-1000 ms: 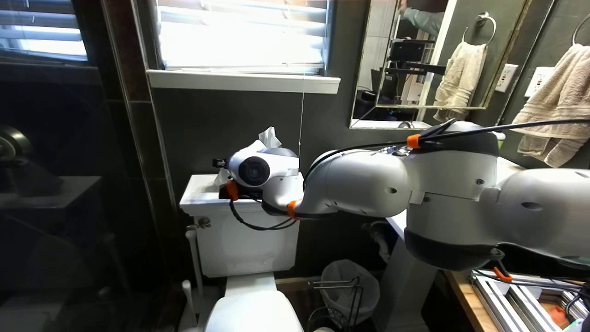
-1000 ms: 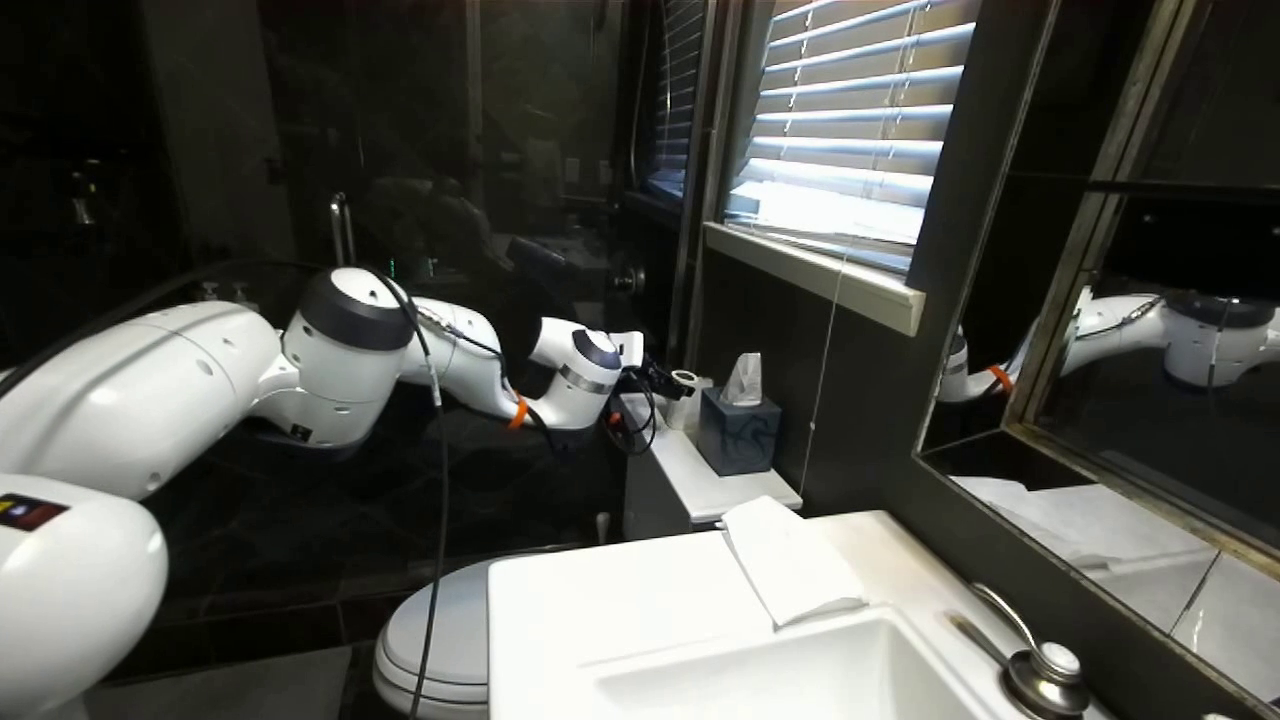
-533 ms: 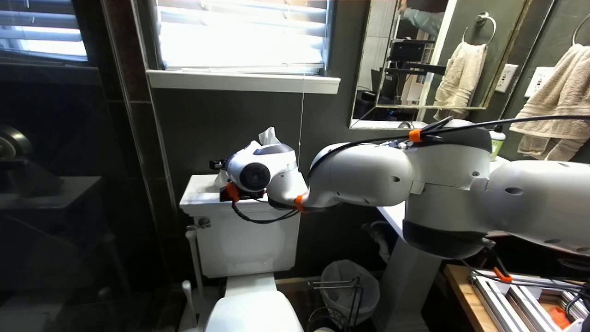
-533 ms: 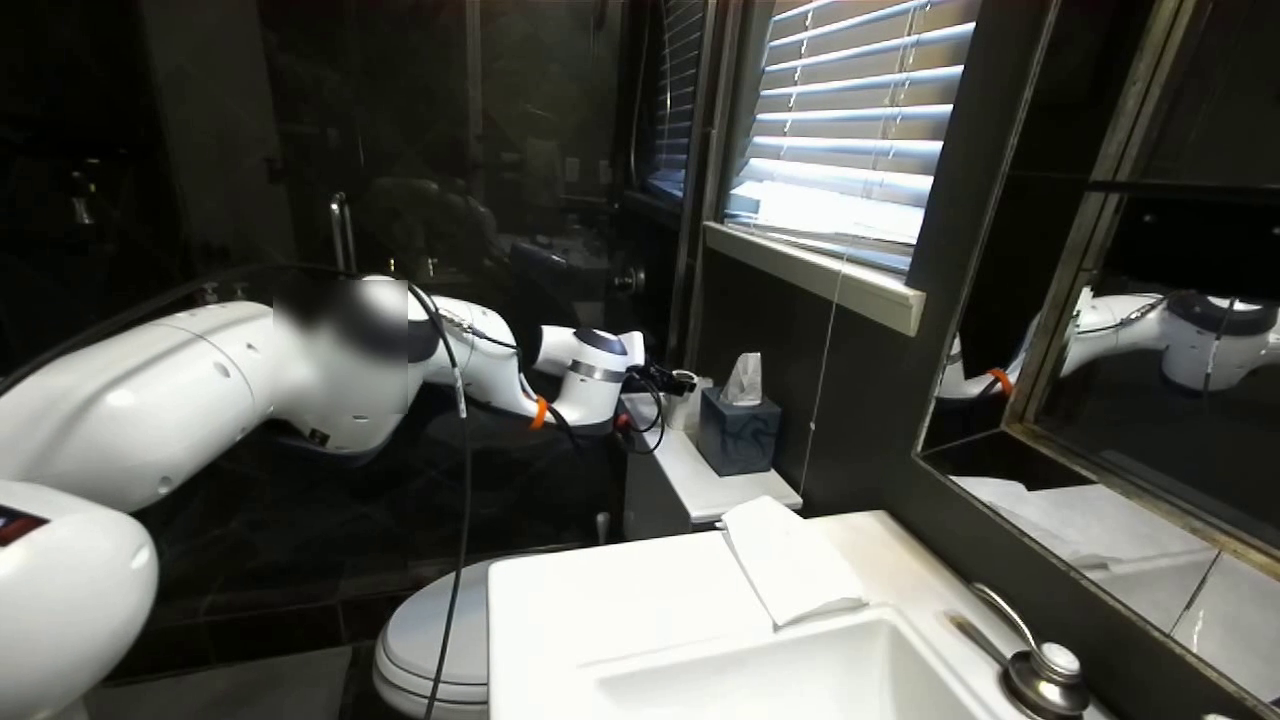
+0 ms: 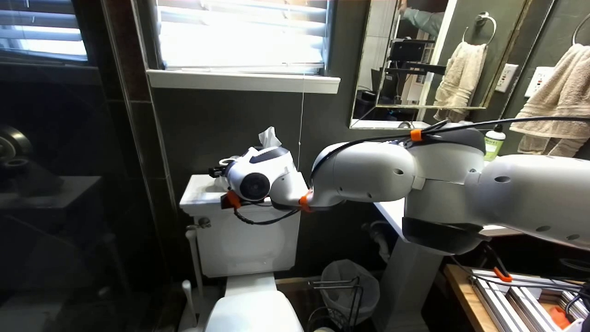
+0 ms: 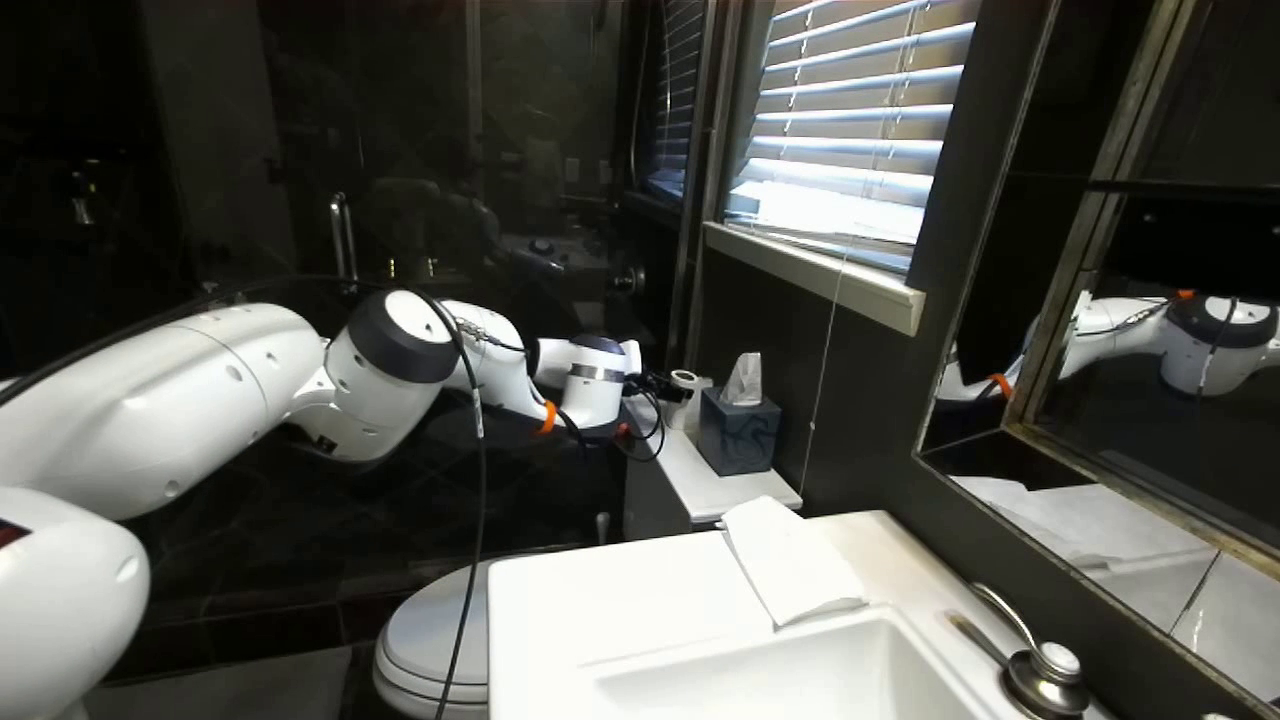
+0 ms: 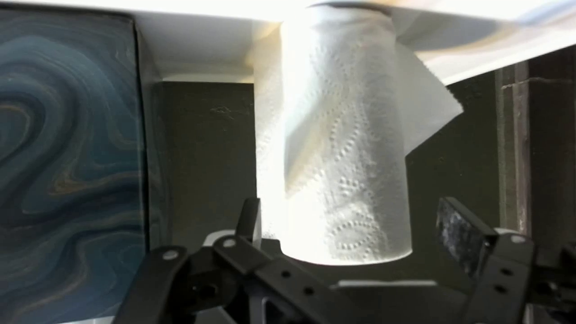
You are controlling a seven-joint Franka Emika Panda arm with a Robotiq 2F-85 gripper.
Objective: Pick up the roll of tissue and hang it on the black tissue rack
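Note:
The roll of tissue (image 7: 346, 144) stands upright on the white toilet tank lid, with a loose sheet sticking out at its side. It also shows in both exterior views (image 6: 681, 412) (image 5: 221, 180), partly hidden by the gripper. My gripper (image 7: 355, 225) is open, one finger on each side of the roll near its upper end. A gap shows at the right finger; the left finger overlaps the roll's edge and I cannot tell whether it touches. The gripper also shows in an exterior view (image 6: 668, 386). The black tissue rack (image 5: 357, 295), thin wire, stands on the floor before the bin.
A dark blue tissue box (image 6: 739, 430) stands beside the roll on the tank lid (image 6: 715, 490). A wall and window sill (image 5: 244, 82) are behind. The sink counter (image 6: 620, 600) with a folded paper is nearby. A lined bin (image 5: 368, 286) stands beside the toilet.
The arm's elbow and forearm have shifted, and the wrist has tilted and lowered slightly at the roll. The roll's top shows more now. The roll stays in place.

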